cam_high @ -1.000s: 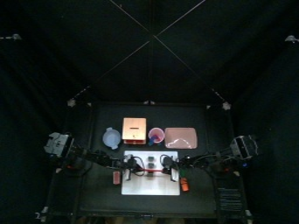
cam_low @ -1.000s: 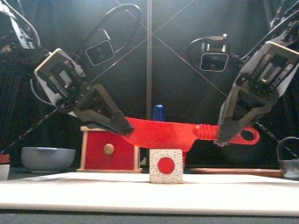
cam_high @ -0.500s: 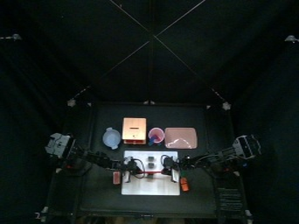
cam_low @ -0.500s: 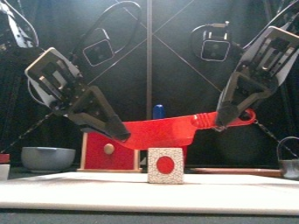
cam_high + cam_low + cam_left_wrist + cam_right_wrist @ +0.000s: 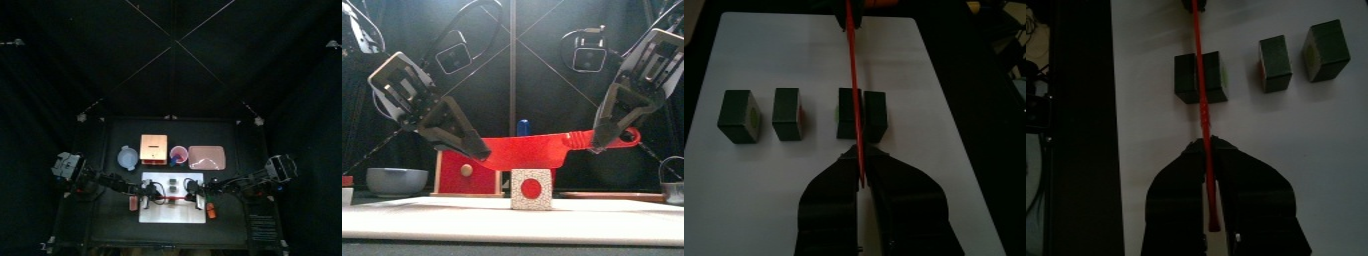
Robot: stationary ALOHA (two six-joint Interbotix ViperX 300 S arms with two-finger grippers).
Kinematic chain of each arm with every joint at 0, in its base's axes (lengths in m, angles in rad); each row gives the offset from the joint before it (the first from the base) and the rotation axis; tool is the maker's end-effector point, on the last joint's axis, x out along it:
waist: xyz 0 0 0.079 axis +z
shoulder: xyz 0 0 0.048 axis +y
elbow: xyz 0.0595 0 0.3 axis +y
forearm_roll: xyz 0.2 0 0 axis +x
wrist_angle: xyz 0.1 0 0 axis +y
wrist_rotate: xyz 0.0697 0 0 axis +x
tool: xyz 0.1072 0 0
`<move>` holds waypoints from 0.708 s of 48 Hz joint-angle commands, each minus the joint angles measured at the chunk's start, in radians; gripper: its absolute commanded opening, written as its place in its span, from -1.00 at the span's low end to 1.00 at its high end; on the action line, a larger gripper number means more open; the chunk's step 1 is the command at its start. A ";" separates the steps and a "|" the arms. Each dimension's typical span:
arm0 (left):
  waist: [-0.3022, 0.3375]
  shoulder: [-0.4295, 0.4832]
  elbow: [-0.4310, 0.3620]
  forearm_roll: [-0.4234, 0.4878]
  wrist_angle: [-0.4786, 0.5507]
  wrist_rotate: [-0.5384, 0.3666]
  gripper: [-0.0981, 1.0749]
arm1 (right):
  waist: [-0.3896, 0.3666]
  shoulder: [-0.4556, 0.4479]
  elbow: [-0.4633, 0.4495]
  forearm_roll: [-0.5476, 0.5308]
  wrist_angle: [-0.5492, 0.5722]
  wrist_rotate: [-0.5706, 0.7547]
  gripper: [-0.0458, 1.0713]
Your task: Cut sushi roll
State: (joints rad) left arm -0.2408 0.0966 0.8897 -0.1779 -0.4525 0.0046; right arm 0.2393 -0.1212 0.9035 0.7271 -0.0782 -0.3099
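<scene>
The left jaws point(image 5: 859, 175) are clamped on one end of a red knife point(image 5: 543, 150), and the right jaws point(image 5: 1211, 170) are clamped on its other end, at the looped handle. Held between the two arms, the knife hangs level above the white board point(image 5: 938, 100), its thin edge running lengthwise over the board's middle.

Directly under the blade lies the sushi roll point(image 5: 861, 113), a short dark block resting flat on the board. In the left wrist view the blade crosses the roll near its middle; in the front view the knife's lower edge sits just above the roll's white end face with its red centre point(image 5: 532, 189), and whether they touch cannot be told.

Two smaller dark pieces point(image 5: 740, 114) lie on the board beside the roll, a little apart from each other and from it, all in one row.

Behind the board on the desk point(image 5: 230, 130) stand an orange-red box point(image 5: 154, 148), a pink cup point(image 5: 178, 154) and a pinkish tray point(image 5: 206, 157). A grey bowl point(image 5: 397, 180) sits beyond the board's left end in the front view.
</scene>
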 commanded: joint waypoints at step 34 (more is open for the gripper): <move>-0.011 0.074 -0.008 -0.052 0.012 0.000 -0.08 | 0.025 0.107 -0.023 0.015 -0.009 -0.002 -0.71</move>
State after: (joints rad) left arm -0.2531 0.1580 0.8805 -0.2194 -0.4449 0.0046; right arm 0.2531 -0.0230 0.8897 0.7378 -0.0874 -0.3129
